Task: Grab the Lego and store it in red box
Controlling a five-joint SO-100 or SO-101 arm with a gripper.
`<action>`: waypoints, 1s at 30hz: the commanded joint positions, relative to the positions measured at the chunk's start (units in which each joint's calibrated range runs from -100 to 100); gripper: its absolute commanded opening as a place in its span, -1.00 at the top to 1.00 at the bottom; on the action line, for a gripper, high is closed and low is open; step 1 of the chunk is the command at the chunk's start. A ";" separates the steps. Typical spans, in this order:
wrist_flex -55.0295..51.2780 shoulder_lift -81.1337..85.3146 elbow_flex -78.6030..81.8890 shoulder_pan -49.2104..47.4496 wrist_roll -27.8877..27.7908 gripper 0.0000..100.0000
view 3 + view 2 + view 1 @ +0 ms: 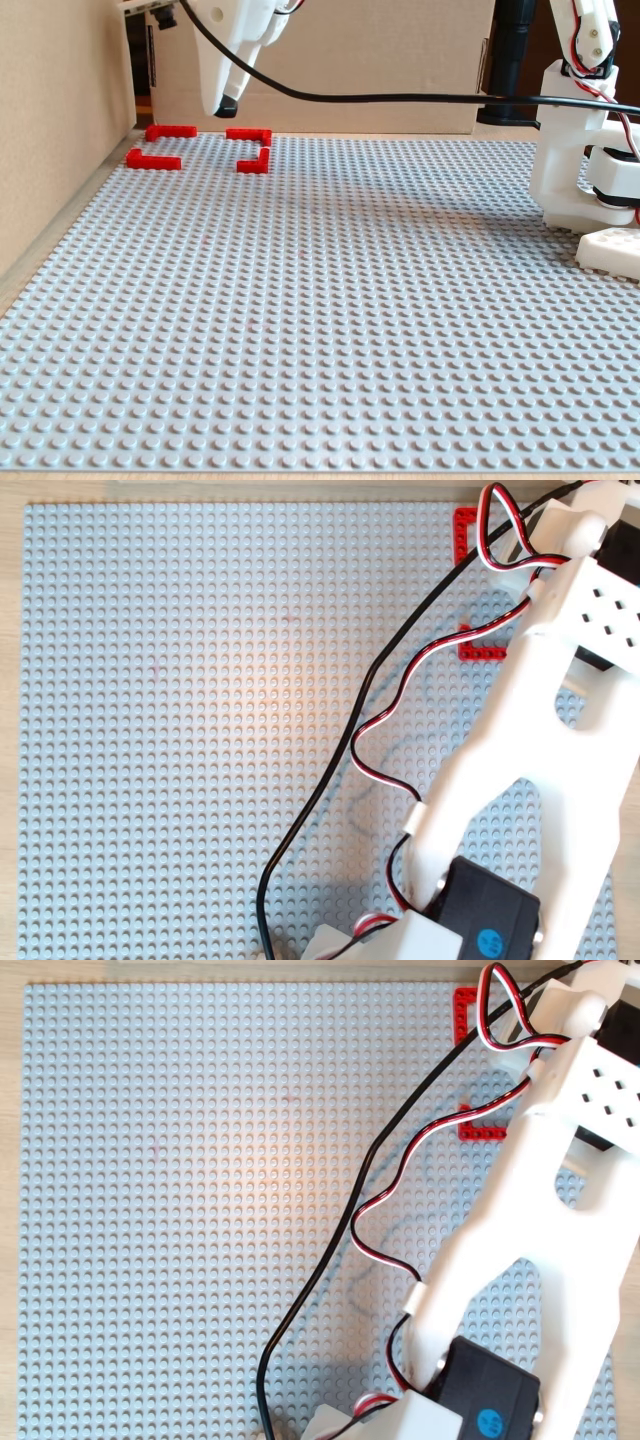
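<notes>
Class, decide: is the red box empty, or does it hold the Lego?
Empty, as far as seen: the fixed view shows bare studs inside the red box. The claw hovers above it.

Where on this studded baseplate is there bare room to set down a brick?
Bare: the grey baseplate from its near edge up to the red box, left of the arm's base. Crowded: the far-left corner, where the claw hangs over the brackets.

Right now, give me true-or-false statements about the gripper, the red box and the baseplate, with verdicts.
1. The gripper hangs above the red box, clear of the studs. True.
2. A black hexagonal piece lies inside the red box. False: the fixed view shows only bare studs inside it.
3. The red box is one closed ring. False: it is four separate corner brackets with gaps.
4. The red box sits on a grey studded baseplate. True.
</notes>
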State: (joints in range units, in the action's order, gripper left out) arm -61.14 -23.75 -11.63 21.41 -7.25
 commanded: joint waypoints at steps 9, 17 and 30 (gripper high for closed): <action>-1.49 3.92 -2.64 -0.38 0.22 0.59; -5.09 6.63 -4.64 0.06 0.43 0.99; -26.23 35.96 -4.10 -5.59 2.41 0.97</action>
State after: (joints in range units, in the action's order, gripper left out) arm -81.69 2.96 -13.69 17.12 -6.42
